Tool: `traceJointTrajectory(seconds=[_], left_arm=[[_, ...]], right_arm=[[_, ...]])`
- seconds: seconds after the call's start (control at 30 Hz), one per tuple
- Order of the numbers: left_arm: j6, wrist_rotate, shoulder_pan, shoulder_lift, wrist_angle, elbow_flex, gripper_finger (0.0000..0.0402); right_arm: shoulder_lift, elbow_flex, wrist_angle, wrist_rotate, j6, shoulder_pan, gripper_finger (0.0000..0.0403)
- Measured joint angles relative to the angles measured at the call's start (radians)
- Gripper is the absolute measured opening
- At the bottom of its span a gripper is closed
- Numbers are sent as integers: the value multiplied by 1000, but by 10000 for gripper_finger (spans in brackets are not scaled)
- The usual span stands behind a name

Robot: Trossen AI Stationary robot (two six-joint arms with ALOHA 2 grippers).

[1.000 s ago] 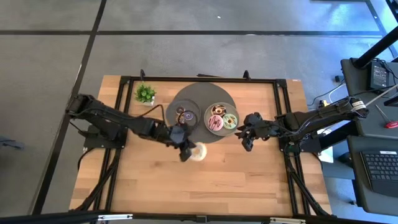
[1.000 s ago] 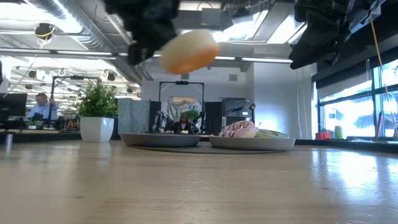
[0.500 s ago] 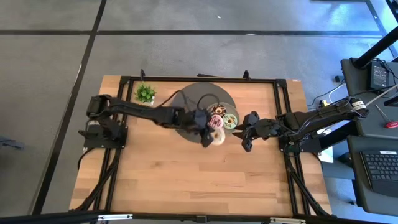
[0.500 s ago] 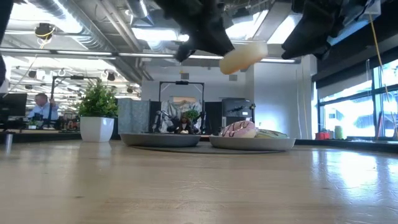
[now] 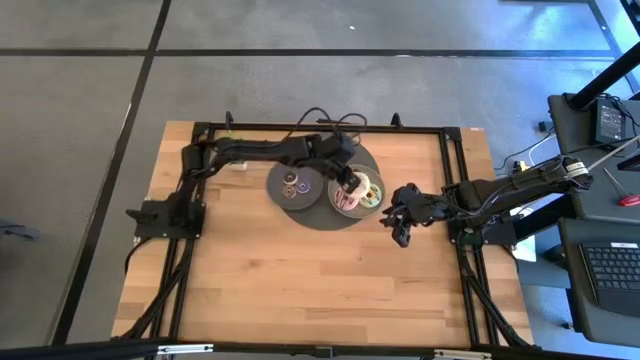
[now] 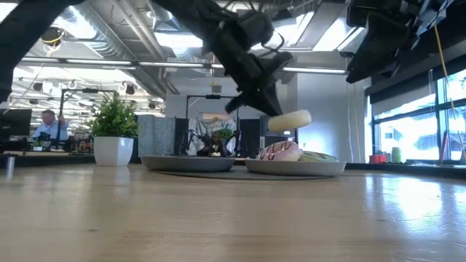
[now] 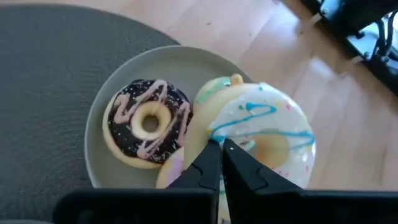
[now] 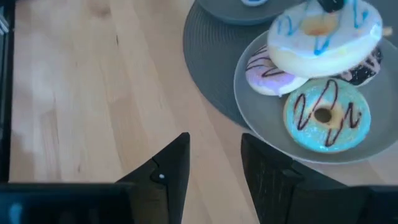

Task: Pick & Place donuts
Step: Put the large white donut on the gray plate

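My left gripper (image 5: 351, 181) is shut on a cream-white donut with blue drizzle (image 7: 267, 134) just above the right-hand grey plate (image 7: 109, 158). That plate holds a chocolate donut (image 7: 149, 121), a pink one (image 8: 267, 74) and a green one (image 8: 324, 115). In the low view the white donut (image 6: 290, 120) hangs a little above them. Mini donuts lie on the left-hand plate (image 5: 297, 185). My right gripper (image 8: 214, 155) is open and empty over the bare table, just right of the plates. My left gripper pinches the white donut's ring at one side (image 7: 205, 134) between its two fingers, which stand almost together. The fingers slant down from the table's left and far side. The donut hangs nearly level below them, clear of the plate and the donuts on it.
Both plates stand on a dark round mat (image 5: 320, 217) at the table's far middle. A small potted plant (image 6: 114, 131) stands at the far left. Bare wood fills the near half of the table. A person (image 6: 49, 122) sits in the room behind.
My left gripper has carried the white donut from the table's middle toward the far edge and the right, and down, until it is over the right-hand plate. The donut stays clear of the table and has come nearly level. My right gripper has stayed about where it was.
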Motion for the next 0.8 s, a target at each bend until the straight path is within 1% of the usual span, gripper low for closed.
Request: traceJointTrajectory(seconds=[0.1,0.2,0.27,0.37,0.5,0.57,0.73,0.8], left_arm=[[-22,70,38,47,-3,45,2],[-41,119,60,79,-35,100,2],[-42,125,65,94,-62,156,2],[-31,113,65,128,-149,261,2],[-13,142,78,178,-284,400,2],[2,141,84,202,-361,447,2],[11,135,84,246,-382,464,2],[11,147,83,259,-381,464,2]], right_arm=[[0,0,-3,15,-2,0,145],[0,0,-7,28,-19,0,145],[0,0,-8,40,-30,0,145],[0,0,-9,66,-32,-1,145],[0,0,-10,80,-34,-1,145],[0,0,-11,85,-33,0,145],[0,0,-16,86,-30,0,145],[0,0,-16,86,-28,0,145]])
